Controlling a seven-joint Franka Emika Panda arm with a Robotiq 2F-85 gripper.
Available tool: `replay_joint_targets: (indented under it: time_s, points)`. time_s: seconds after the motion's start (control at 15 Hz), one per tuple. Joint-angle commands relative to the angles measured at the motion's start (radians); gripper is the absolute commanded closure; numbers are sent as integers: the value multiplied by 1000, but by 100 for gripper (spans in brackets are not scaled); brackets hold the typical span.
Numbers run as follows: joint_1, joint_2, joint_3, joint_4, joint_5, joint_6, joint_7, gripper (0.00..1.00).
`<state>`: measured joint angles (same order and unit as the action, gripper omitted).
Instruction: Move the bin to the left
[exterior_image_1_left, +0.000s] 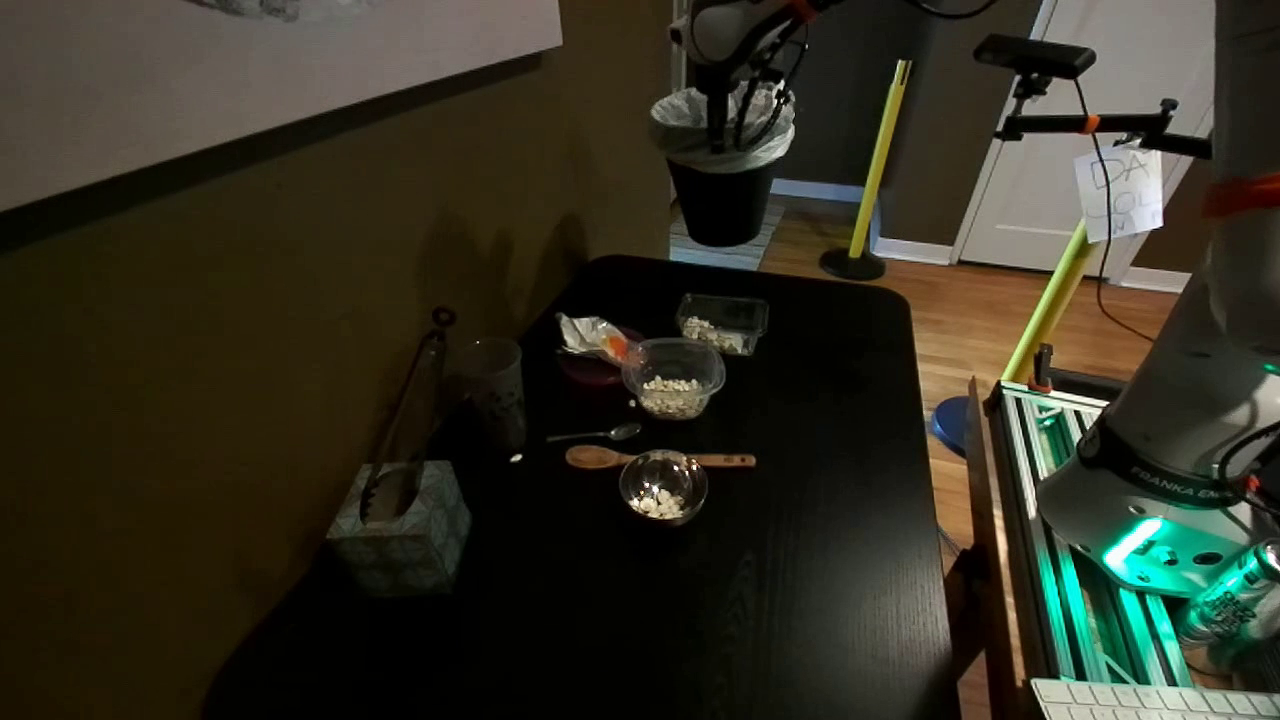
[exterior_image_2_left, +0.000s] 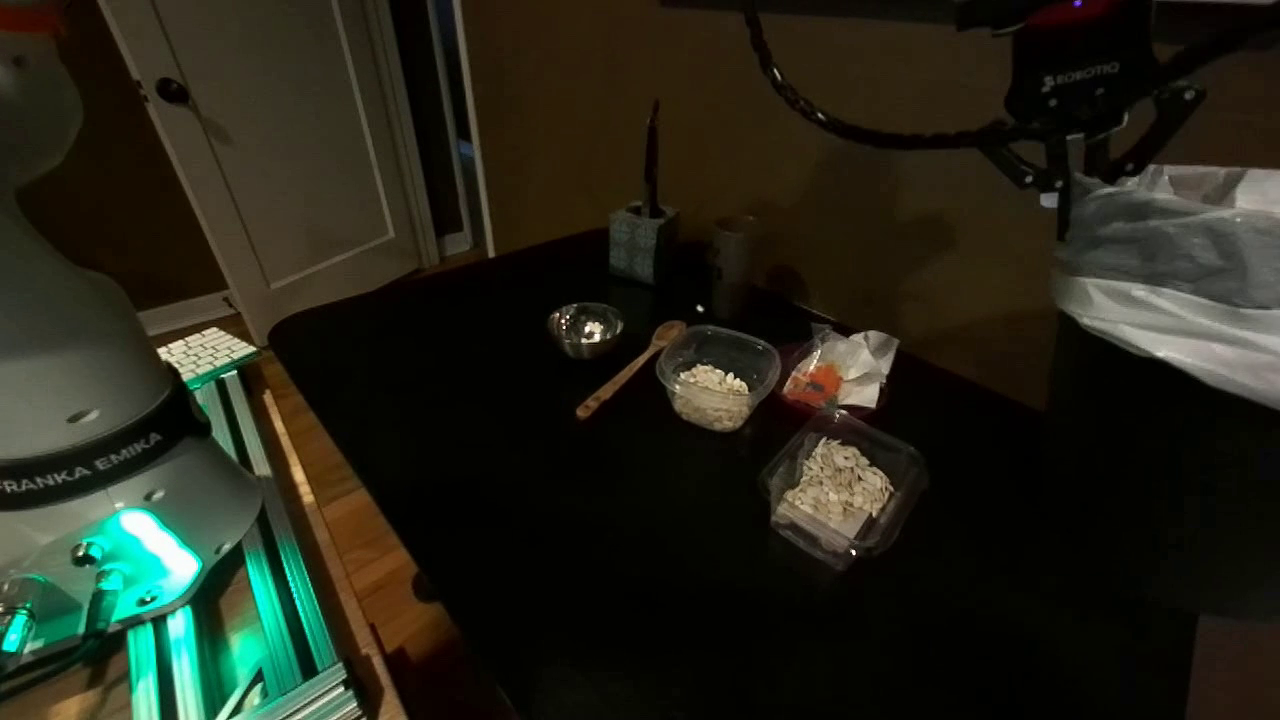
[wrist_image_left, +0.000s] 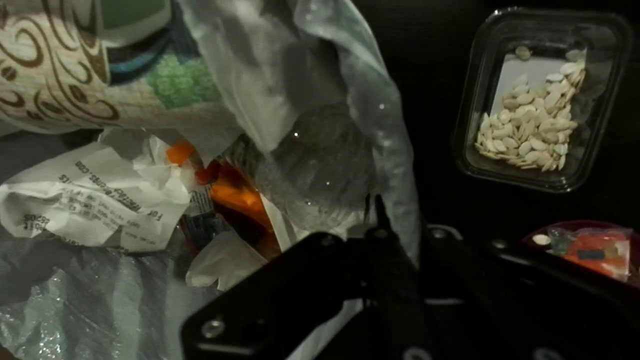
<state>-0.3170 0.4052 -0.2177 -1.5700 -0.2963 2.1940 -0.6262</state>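
The bin (exterior_image_1_left: 725, 205) is a tall dark wastebasket with a whitish liner folded over its rim. In an exterior view it is beyond the table's far end, its base apparently off the table. Its liner (exterior_image_2_left: 1170, 270) and dark side are cut off at the right edge of an exterior view. My gripper (exterior_image_1_left: 717, 140) points down at the rim, also at the rim's edge in an exterior view (exterior_image_2_left: 1066, 205). In the wrist view the gripper (wrist_image_left: 372, 202) is closed with the bin's lined rim (wrist_image_left: 387, 130) between its fingers. Crumpled paper and wrappers lie inside the bin.
The dark table (exterior_image_1_left: 820, 560) holds a clear seed tray (exterior_image_1_left: 722, 325), a clear seed tub (exterior_image_1_left: 675, 380), a wooden spoon (exterior_image_1_left: 597, 457), a metal bowl (exterior_image_1_left: 663, 488) and a box with tongs (exterior_image_1_left: 405, 540). A wall runs along one side. A yellow post (exterior_image_1_left: 880, 160) stands beyond.
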Motion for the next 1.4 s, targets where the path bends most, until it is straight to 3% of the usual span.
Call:
replay_joint_targets:
  time_s: [0.0, 0.33, 0.8, 1.0, 1.27, 1.33]
  points:
    - [-31, -204, -3, -238, -71, 110, -187, 99]
    - [-85, -404, -18, -500, 53, 218, -555, 99]
    - [-49, -751, -146, -864, 237, 155, -1049, 99]
    - [-86, -909, -161, -983, 268, 114, -1156, 99]
    - [-135, -1120, -148, -1080, 250, -40, -1269, 99]
    - [-79, -982, -189, -1010, 217, 7, -1190, 99]
